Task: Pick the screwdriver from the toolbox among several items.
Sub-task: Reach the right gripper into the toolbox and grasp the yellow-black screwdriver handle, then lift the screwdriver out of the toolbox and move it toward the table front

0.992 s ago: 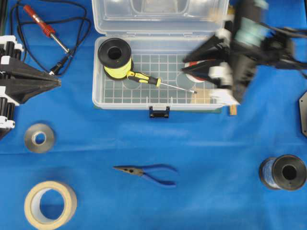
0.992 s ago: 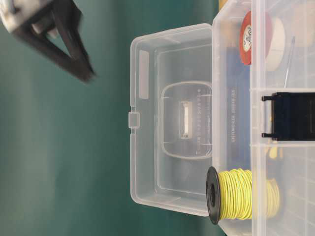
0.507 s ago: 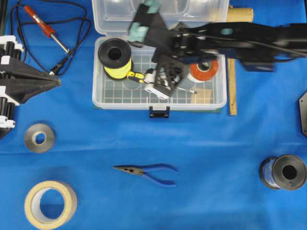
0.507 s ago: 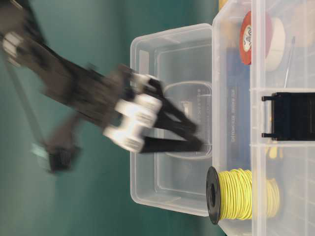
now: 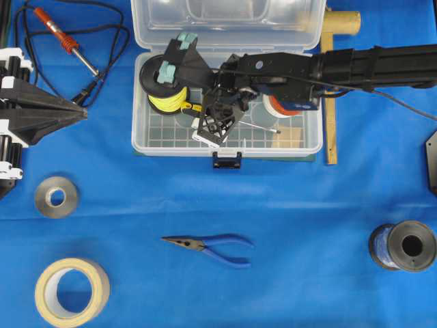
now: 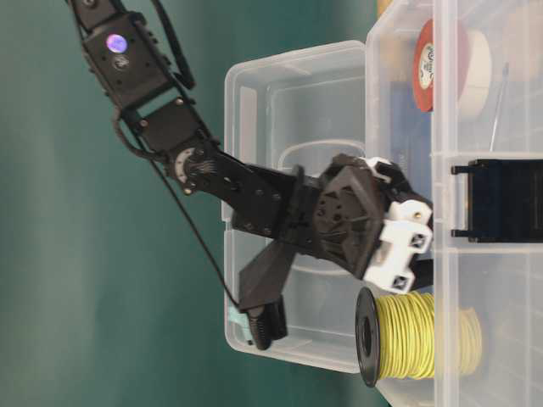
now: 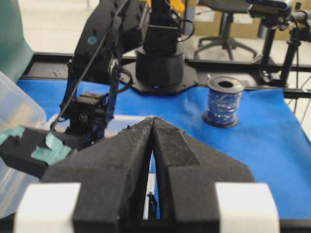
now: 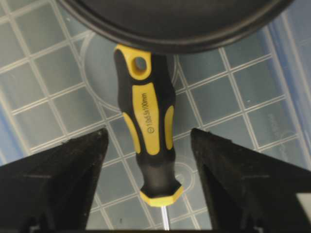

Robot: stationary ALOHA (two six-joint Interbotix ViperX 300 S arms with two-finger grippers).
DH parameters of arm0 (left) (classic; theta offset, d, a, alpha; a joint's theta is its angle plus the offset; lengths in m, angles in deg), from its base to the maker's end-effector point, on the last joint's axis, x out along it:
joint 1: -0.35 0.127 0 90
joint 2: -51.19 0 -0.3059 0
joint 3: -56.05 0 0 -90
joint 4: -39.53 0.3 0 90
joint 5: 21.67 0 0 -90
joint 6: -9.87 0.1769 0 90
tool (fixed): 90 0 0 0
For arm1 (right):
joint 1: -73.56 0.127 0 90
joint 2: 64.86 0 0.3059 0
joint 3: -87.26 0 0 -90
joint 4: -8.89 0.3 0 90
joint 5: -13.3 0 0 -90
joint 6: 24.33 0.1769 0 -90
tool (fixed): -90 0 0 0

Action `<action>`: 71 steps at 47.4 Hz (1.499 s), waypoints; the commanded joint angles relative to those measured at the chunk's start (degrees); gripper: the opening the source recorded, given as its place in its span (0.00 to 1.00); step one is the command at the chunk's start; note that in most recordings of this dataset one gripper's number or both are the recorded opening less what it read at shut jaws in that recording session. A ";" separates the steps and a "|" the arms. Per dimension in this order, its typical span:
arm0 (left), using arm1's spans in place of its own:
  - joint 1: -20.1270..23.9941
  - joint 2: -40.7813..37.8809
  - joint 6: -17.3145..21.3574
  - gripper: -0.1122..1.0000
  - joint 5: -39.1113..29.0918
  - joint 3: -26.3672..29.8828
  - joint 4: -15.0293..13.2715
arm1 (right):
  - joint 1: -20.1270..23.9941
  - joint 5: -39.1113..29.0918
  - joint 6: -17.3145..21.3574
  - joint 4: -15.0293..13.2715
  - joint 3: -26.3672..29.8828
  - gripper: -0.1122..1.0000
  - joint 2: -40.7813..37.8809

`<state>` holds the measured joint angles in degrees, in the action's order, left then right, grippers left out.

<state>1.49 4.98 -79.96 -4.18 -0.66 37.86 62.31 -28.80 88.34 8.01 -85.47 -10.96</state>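
Right tool [image 5: 213,126] is down inside the toolbox [image 5: 143,140], upper middle of the overhead frame, jaws spread. Right wrist view: screwdriver [image 8: 148,141] handle sits in the gap between the two fingers [image 8: 53,184], clear of both, not gripped. Handle end with the hang hole lies at the rim of the black spool [image 8: 175,22]; the shaft just starts at the bottom edge of that frame.

Overhead: screwdriver [image 5: 256,126] lies on the gridded floor, mostly hidden under the tool; part of the handle shows, and the silver shaft, pointing right toward the red-and-white tape roll [image 5: 290,106]. Yellow wire spool [image 5: 160,92] is in the box's left end, tan block [image 5: 290,139] in the lower right corner. Lid is open.

Left tool [image 5: 72,115] is parked at the left edge of the overhead frame, well apart from the box, fingers pressed together, nothing in them.

On the bench outside the box: soldering iron [image 5: 65,42] upper left, pliers [image 5: 212,244] lower middle, two tape rolls [image 5: 56,197] lower left, dark spool [image 5: 404,246] lower right.
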 commanded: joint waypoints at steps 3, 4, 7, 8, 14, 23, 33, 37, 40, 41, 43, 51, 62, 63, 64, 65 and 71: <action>0.44 -0.18 0.00 0.10 -0.09 0.62 -0.09 | 0.09 0.18 -0.44 -0.09 1.41 0.66 1.23; 0.44 -0.09 0.00 0.10 -0.09 0.53 -0.09 | 0.09 0.18 -0.53 0.00 1.32 0.61 1.23; 0.53 0.00 -0.09 0.10 -0.26 0.53 -0.09 | 0.09 0.09 -0.88 0.00 1.32 0.46 1.23; 0.62 0.00 -0.09 0.10 -0.35 0.53 -0.09 | 0.09 0.09 -0.97 0.00 1.32 0.40 1.23; 0.70 0.00 -0.09 0.10 -0.62 0.44 -0.09 | 0.09 0.00 -1.05 0.00 1.32 0.32 1.23; 0.79 0.00 -0.09 0.10 -0.62 0.44 -0.18 | 0.00 -2.90 -0.70 -0.09 1.05 0.32 5.45; 0.88 0.09 -0.18 0.10 -0.62 0.44 -0.18 | 0.62 -10.20 0.09 -1.23 0.79 0.32 15.91; 0.97 0.09 -0.18 0.10 -0.62 0.44 -0.18 | 1.93 -12.22 0.53 -1.23 0.79 0.32 19.86; 0.97 0.00 -0.18 0.10 -0.62 0.35 -0.26 | 3.78 -13.01 1.14 -1.58 0.79 0.32 22.68; 0.97 0.09 -0.18 0.10 -0.53 0.35 -0.26 | 4.48 -13.10 1.23 -1.85 0.88 0.32 23.20; 0.97 0.09 -0.18 0.10 -0.62 0.26 -0.26 | 6.24 -12.92 1.58 -2.20 0.79 0.32 24.08; 0.97 0.09 -0.18 0.10 -0.62 0.18 -0.18 | 14.06 -11.95 2.37 -4.04 1.32 0.32 22.32; 0.97 0.09 -0.18 0.10 -0.18 0.18 -0.18 | 20.39 -8.53 5.54 -5.10 4.57 0.32 11.78; 0.97 0.09 -0.18 0.10 -0.09 0.18 -0.18 | 20.57 -8.35 5.71 -5.10 4.83 0.32 10.63; 0.97 0.18 -0.18 0.10 -0.09 0.18 -0.26 | 20.83 -8.35 5.80 -5.10 5.10 0.32 9.49; 0.97 0.18 -0.18 0.10 -0.09 0.18 -0.18 | 21.01 -8.17 5.89 -5.10 5.45 0.32 8.44; 0.97 0.26 -0.18 0.10 -0.09 0.18 -0.18 | 21.97 -5.63 5.98 -4.92 7.12 0.32 2.64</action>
<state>2.37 5.42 -80.13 -4.80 -1.01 37.69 83.93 -36.18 94.23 3.09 -80.46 -7.09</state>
